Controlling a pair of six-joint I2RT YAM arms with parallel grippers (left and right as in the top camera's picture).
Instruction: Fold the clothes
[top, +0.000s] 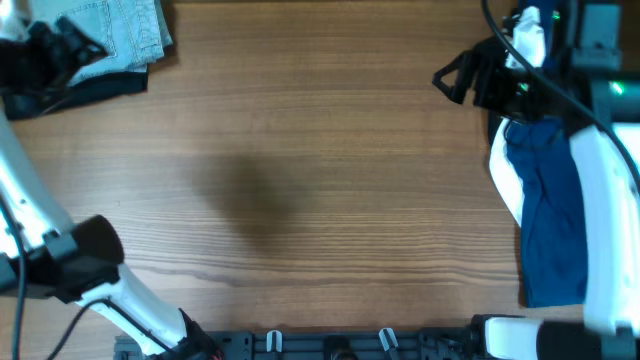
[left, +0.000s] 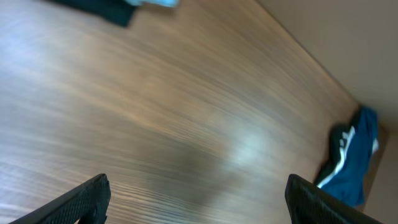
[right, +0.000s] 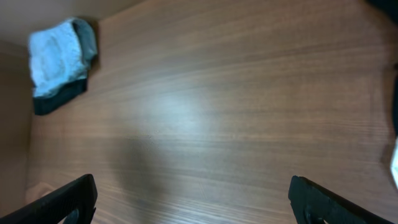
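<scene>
Overhead straight down on table (top: 320, 150), both wrist views raised, oblique, sharing it

Far left, jeans (top: 118, 35) lie on another garment (top: 100, 88); more clothes (top: 550, 210) far right

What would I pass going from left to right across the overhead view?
light-blue jeans → open stretch of the wooden table → right gripper → navy garment
</scene>
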